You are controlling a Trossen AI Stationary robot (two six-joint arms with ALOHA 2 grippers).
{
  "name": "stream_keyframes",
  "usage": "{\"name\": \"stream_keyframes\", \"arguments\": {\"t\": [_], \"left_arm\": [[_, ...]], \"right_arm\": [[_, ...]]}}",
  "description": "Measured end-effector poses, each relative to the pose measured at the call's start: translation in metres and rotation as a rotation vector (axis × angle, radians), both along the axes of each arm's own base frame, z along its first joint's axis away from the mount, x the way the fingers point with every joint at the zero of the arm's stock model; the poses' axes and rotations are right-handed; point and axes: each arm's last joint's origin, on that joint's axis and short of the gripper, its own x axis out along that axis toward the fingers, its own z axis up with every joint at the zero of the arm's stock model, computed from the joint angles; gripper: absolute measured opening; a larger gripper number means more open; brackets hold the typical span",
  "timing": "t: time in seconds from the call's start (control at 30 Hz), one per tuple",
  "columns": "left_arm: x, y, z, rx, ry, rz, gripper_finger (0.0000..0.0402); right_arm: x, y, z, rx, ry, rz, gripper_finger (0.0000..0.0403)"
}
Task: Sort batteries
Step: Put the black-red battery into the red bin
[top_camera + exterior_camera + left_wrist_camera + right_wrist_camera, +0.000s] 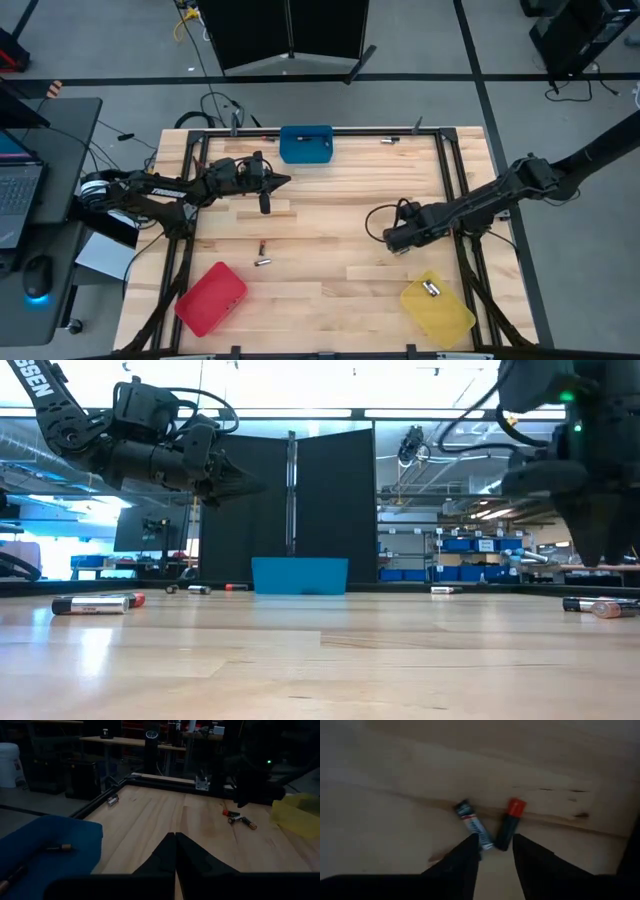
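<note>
Pale butcher-block table (330, 215), framed in black rails, workshop shelving seen beyond.

Right gripper (496, 851) is lowered near the table's right side, fingers spread apart, nothing pinched; two small cylindrical batteries lie in a V just ahead of the fingertips: a silver-and-dark one (473, 825) and a dark one with a red end (509, 822). Left gripper (175, 836) is held above the table near the blue rectangular bin (306, 143), fingers pressed together, empty.

Progress, judged: partly done. Thin batteries (59, 848) are seen in the blue bin, one silvery cell (432, 288) in the yellow bin (437, 308); nothing is seen in the red bin (211, 298). Left to sort: the three cells at the right gripper, two loose cells (263, 255) mid-table, a few by the far rail.
</note>
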Motion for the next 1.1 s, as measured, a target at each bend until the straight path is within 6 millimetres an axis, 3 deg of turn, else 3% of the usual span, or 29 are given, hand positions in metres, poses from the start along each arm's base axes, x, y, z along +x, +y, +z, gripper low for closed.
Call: {"name": "stream_keyframes", "arguments": {"t": [0.17,0.63,1.1], "left_arm": [[0.0,0.0,0.0,0.003,0.001,0.0,0.0012],[0.0,0.0,0.0,0.003,0.003,0.0,0.0012],[0.002,-0.001,-0.004,-0.074,0.001,0.001,0.0012]], "right_arm": [[-0.007,-0.002,-0.01,-0.009,0.029,-0.057,0.0136],[-0.021,-0.012,-0.044,0.025,0.027,-0.108,0.0088],[-0.024,-0.013,-0.043,0.042,0.024,0.085,0.0058]]}}
